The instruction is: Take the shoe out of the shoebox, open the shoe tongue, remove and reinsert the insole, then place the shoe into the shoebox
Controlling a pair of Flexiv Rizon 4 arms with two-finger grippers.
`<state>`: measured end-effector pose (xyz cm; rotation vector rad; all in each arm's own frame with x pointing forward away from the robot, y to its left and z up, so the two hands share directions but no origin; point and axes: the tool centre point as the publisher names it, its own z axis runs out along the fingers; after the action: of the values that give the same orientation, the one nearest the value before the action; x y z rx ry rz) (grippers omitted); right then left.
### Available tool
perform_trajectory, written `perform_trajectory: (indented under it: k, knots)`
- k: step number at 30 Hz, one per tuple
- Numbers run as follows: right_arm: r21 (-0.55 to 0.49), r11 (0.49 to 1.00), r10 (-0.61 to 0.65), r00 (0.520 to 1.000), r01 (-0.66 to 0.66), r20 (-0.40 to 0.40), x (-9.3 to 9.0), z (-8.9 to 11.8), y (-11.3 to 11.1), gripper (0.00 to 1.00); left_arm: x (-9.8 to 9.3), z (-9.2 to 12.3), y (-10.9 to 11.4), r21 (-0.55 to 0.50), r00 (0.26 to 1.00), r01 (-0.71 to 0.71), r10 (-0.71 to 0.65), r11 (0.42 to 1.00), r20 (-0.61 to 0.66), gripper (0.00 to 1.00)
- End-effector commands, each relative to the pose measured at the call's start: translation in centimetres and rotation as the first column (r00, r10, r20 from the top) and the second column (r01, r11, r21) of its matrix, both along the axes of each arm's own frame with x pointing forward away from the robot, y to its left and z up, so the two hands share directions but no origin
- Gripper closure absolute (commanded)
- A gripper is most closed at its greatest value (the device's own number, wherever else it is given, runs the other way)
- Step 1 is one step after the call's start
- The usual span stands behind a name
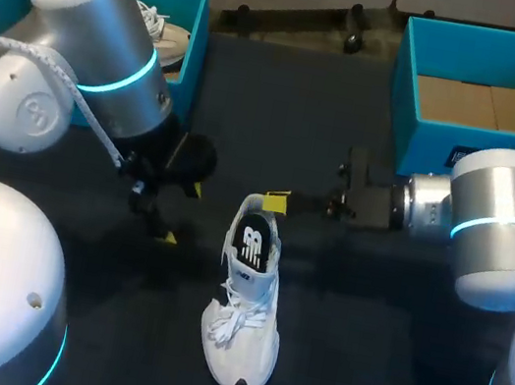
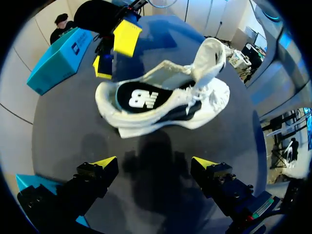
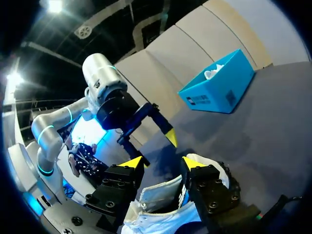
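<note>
While the left pincer (image 2: 153, 161) stands open near the shoe (image 1: 244, 295), the right pincer is only part open.

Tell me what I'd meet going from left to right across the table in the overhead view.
left blue shoebox → left gripper → white shoe → right blue shoebox
</note>
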<state>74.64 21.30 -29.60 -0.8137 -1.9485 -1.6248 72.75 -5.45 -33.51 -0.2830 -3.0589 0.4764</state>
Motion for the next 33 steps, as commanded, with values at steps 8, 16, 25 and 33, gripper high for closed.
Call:
perform_trajectory:
  k: [8,16,25,33]
  knots:
    - [-0.064,0.969,0.228,0.966,-0.237,-0.124,1.3,0.8,-3.2,0.47,1.1,2.1,6.0,0.016,0.996,-0.084,0.085,0.996,-0.02,0.0]
    - [-0.228,0.947,0.176,0.958,-0.228,-0.228,1.8,1.7,-4.4,0.49,1.7,3.5,8.0,0.022,0.994,-0.101,0.102,0.995,-0.026,0.0]
    - [-0.459,0.88,0.018,0.972,-0.126,-0.233,1.5,3.6,-5.0,0.56,2.4,4.7,10.5,0.052,0.998,-0.05,0.052,0.997,-0.039,0.0]
    - [-0.68,0.732,-0.145,0.967,-0.037,-0.209,1.4,4.6,-5.0,1.0,3.4,5.8,12.4,0.06,0.998,-0.007,0.011,0.998,-0.064,0.0]
